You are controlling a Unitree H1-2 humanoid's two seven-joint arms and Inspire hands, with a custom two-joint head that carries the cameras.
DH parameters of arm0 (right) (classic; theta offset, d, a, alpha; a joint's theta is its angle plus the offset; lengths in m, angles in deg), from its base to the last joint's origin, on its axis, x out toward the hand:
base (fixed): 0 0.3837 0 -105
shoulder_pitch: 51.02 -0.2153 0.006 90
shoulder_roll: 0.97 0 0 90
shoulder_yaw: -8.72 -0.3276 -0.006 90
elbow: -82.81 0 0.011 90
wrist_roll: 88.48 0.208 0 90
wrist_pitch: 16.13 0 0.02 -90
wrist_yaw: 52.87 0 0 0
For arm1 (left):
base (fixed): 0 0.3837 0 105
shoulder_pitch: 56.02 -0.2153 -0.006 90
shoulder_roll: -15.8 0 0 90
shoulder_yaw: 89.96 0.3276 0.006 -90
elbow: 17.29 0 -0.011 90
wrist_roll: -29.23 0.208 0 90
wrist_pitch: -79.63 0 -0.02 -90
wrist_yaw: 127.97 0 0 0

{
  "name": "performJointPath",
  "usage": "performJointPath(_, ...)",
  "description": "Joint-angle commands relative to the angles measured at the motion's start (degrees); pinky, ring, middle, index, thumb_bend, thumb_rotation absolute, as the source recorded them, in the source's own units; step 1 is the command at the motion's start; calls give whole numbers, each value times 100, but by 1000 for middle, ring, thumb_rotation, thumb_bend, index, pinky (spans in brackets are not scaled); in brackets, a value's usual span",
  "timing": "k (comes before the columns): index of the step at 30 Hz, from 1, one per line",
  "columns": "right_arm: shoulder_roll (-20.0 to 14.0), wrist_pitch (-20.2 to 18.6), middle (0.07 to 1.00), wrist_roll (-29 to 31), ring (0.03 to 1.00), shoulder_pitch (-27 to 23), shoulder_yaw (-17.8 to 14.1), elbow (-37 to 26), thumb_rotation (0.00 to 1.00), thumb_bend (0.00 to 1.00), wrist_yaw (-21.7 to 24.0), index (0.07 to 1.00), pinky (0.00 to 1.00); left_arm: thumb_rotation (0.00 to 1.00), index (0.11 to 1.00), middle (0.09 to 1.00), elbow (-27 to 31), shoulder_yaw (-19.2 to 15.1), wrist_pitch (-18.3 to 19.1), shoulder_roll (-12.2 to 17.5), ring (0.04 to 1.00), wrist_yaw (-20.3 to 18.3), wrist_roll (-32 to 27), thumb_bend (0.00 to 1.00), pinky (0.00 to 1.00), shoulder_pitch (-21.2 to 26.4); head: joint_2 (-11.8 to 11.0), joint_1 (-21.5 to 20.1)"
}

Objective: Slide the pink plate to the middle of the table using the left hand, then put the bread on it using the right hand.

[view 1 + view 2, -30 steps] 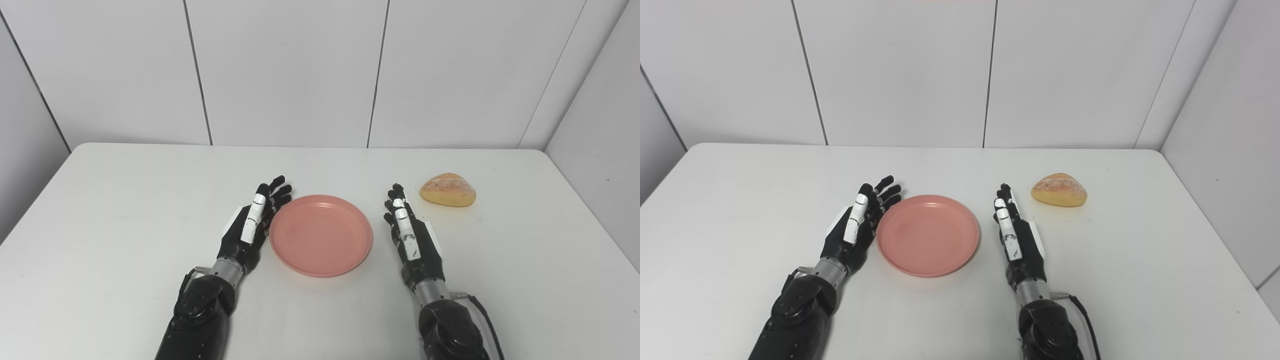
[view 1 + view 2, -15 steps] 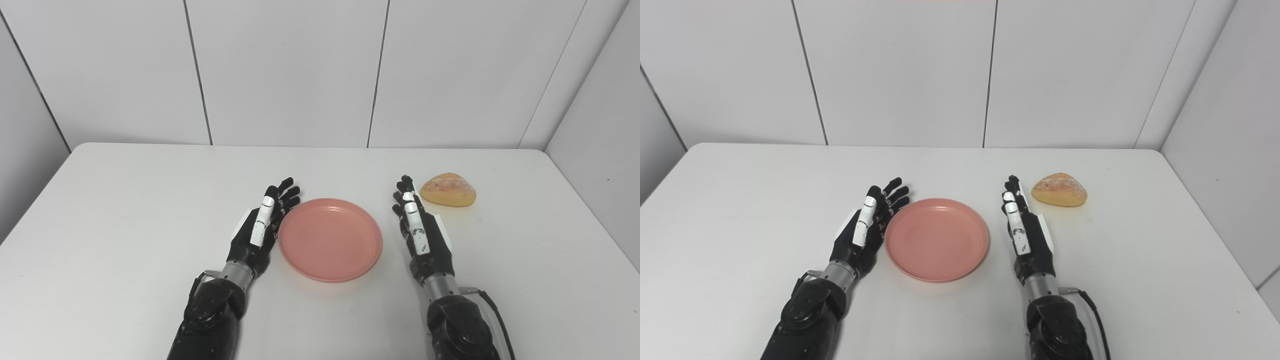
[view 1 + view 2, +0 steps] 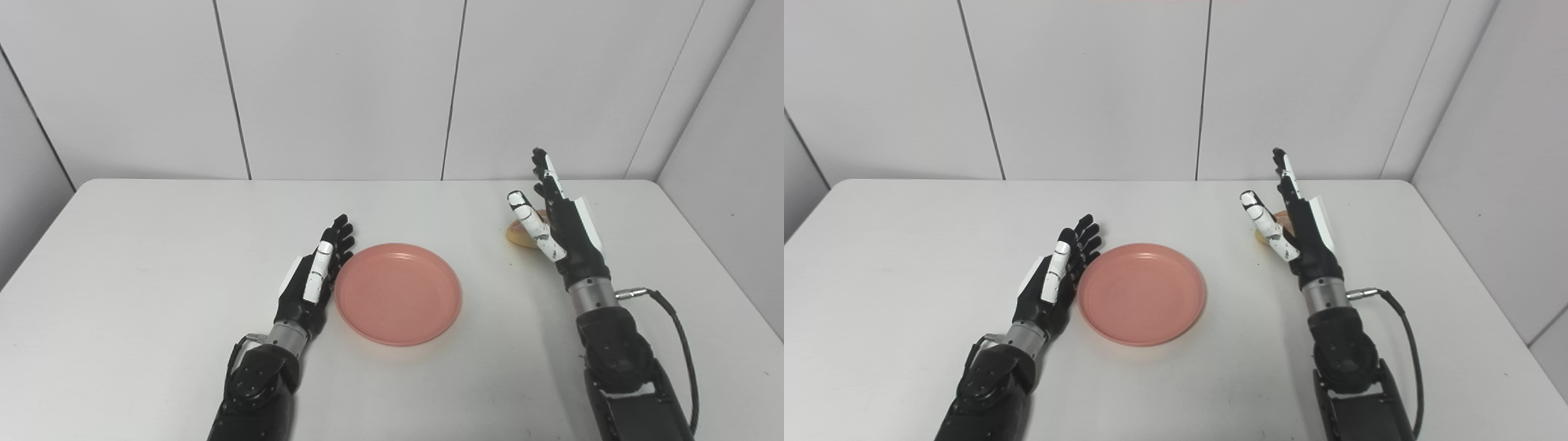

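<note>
The pink plate (image 3: 397,293) lies flat near the middle of the white table (image 3: 153,245). My left hand (image 3: 312,278) is open, on edge, its fingers along the plate's left rim. My right hand (image 3: 554,223) is open and raised above the table at the right, fingers pointing up, thumb apart. The golden bread roll (image 3: 519,234) lies behind and under that hand, mostly hidden; only its left end shows, also in the right eye view (image 3: 1268,231).
White wall panels close the back and right of the table. The table's right edge runs near the right arm (image 3: 618,367), which trails a black cable (image 3: 680,343).
My right hand has lifted and moved far right and back, over the bread, hiding most of it. The left hand and plate have stayed nearly still; the camera has shifted slightly.
</note>
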Motion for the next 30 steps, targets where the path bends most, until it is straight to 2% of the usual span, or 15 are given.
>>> performJointPath(1, -355, -63, 978, -167, 970, -467, 30, -13, 701, 663, 155, 983, 933, 1000, 991, 1000, -194, -3, -173, -58, 1000, -20, -41, 679, 1000, -89, -4, -28)
performJointPath(2, -491, -99, 968, -253, 960, -557, 57, 53, 640, 696, 220, 972, 912, 1000, 990, 1000, -188, -9, -164, -58, 1000, 6, -25, 683, 1000, -85, -4, -28)
performJointPath(8, -1067, -299, 956, -616, 950, -973, 194, 457, 545, 780, 542, 962, 891, 1000, 985, 996, -206, 4, -258, -35, 1000, 111, 114, 677, 1000, -80, -20, -59)
performJointPath(9, -1132, -317, 951, -638, 945, -1027, 206, 526, 500, 785, 587, 957, 887, 1000, 984, 994, -213, 1, -268, -36, 1000, 122, 119, 678, 1000, -78, -20, -59)
performJointPath(10, -1202, -303, 950, -615, 944, -1100, 211, 647, 488, 787, 649, 956, 886, 1000, 983, 993, -215, -9, -267, -41, 999, 121, 98, 679, 1000, -78, -22, -71)
performJointPath(11, -1272, -263, 946, -598, 939, -1176, 220, 785, 405, 782, 706, 948, 886, 1000, 985, 996, -214, -16, -278, -45, 1000, 126, 90, 689, 1000, -82, -29, -77)
performJointPath(12, -1348, -209, 938, -604, 934, -1266, 243, 959, 369, 791, 759, 941, 883, 1000, 982, 994, -191, -9, -288, -44, 999, 153, 123, 695, 1000, -93, -28, -82)
performJointPath(16, -1535, -179, 927, -699, 924, -1527, 362, 1449, 309, 807, 893, 929, 865, 1000, 973, 987, -155, 1, -327, -43, 993, 221, 181, 692, 1000, -118, -25, -97)
performJointPath(22, -1720, -82, 919, -850, 906, -1803, 576, 2021, 243, 873, 1010, 917, 827, 1000, 965, 980, -160, -54, -348, -74, 990, 188, 79, 670, 1000, -132, -20, -108)
performJointPath(25, -1797, -123, 919, -962, 901, -1903, 713, 2233, 261, 901, 1050, 917, 810, 1000, 965, 978, -152, -70, -362, -87, 988, 198, 80, 671, 1000, -136, -20, -108)
performJointPath(30, -1765, -132, 933, -920, 913, -2003, 764, 2620, 266, 915, 1084, 929, 816, 1000, 970, 983, -133, -76, -354, -103, 992, 170, 55, 677, 1000, -138, 1, -105)
